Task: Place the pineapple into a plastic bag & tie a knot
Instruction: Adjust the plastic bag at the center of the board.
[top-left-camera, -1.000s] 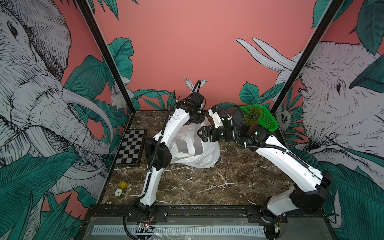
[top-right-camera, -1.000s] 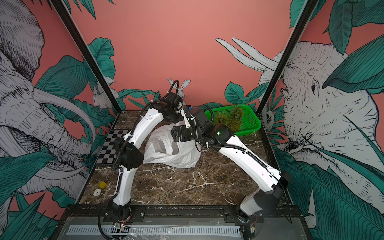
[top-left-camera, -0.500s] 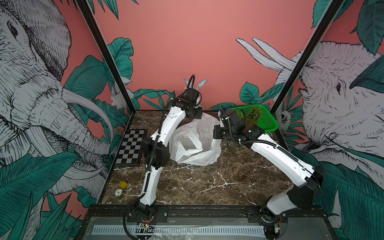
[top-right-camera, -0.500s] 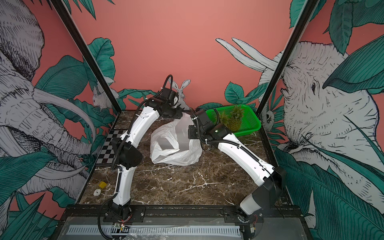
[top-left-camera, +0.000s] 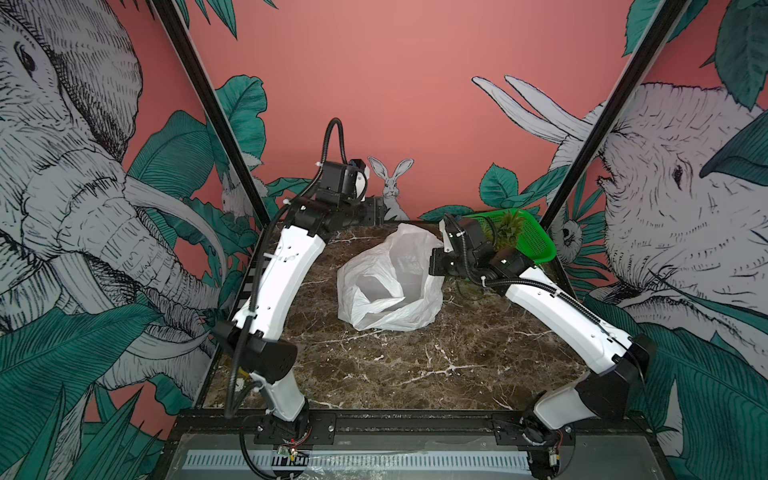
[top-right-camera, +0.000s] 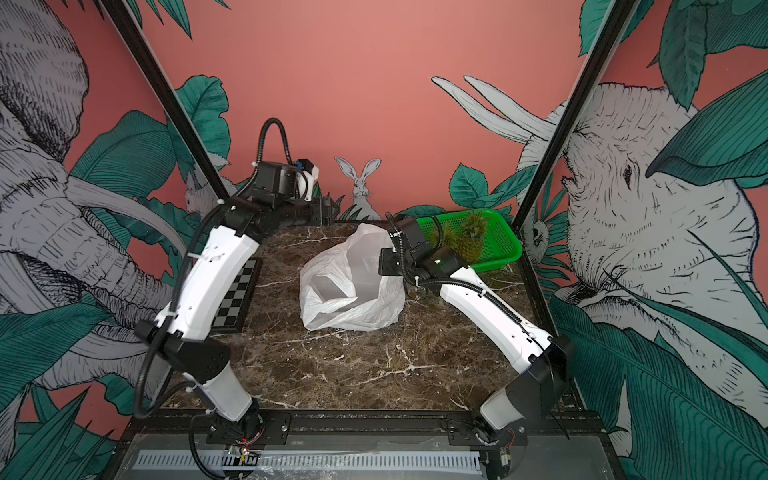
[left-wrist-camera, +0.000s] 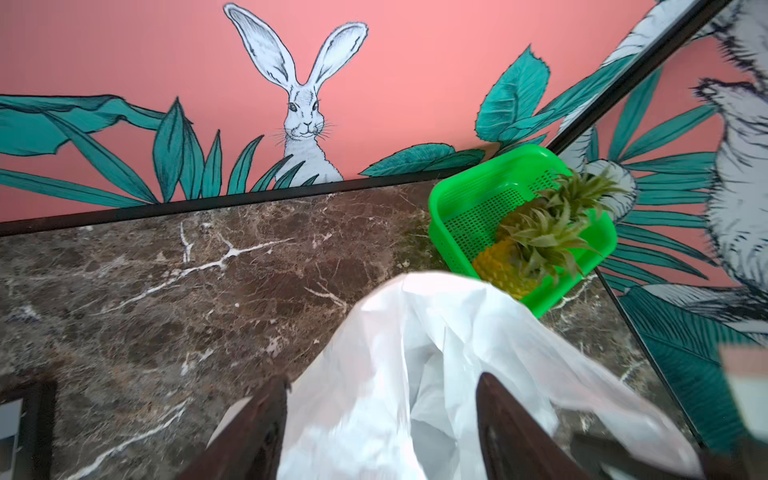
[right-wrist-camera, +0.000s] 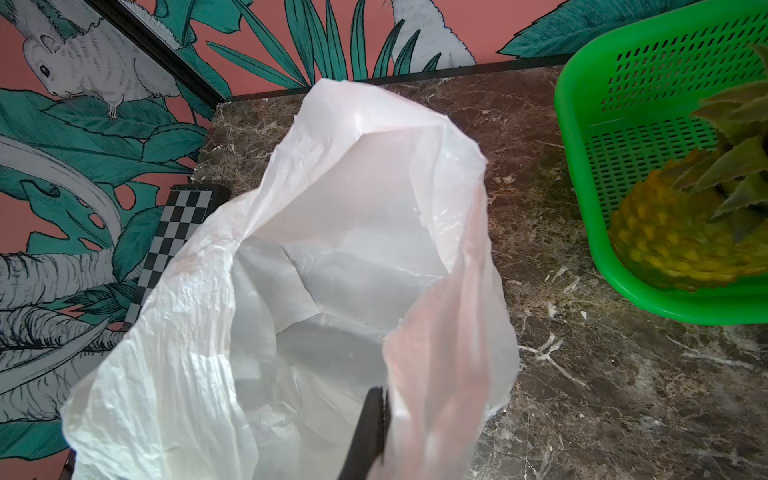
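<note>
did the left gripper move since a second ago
Yes. The left gripper has shifted toward the robot's left: a second ago it stood in front of the painted rabbit, hiding all but its ears, and now the rabbit shows beside it.

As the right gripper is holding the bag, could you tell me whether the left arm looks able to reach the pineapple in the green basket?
Probably, though not directly: the left gripper is open, but the plastic bag stands upright between it and the pineapple; it must go over.

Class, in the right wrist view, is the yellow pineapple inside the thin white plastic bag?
No, the yellow pineapple lies in the green perforated plastic basket, beside the open thin white plastic bag.
</note>
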